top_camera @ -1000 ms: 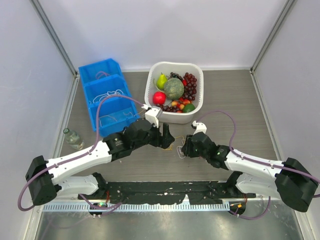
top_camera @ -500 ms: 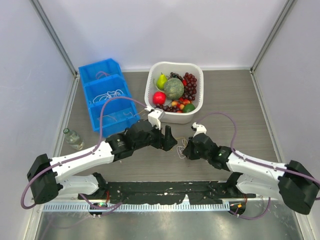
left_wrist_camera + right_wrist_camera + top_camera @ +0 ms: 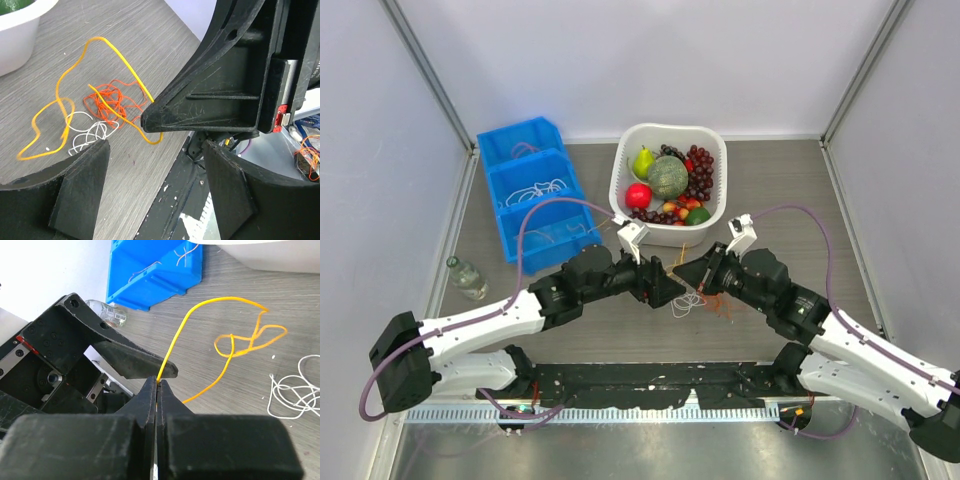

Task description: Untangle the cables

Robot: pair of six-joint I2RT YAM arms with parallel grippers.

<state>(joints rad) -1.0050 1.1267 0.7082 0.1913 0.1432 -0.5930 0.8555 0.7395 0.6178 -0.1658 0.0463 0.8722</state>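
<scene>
Grey wood-grain table (image 3: 800, 200), right end effector (image 3: 156, 382) pinched on the yellow cable (image 3: 220, 302), left end effector (image 3: 155, 150) spread wide nearby

right pincer (image 3: 686, 272): jaws part open a second ago, now closed on the yellow cable (image 3: 220, 299). its wrist has risen and swung toward 12 o'clock. left pincer (image 3: 670, 290) has advanced toward 3 o'clock. white cable (image 3: 688, 303) and orange-red cable (image 3: 721, 301) are now uncovered between the arms.
</scene>
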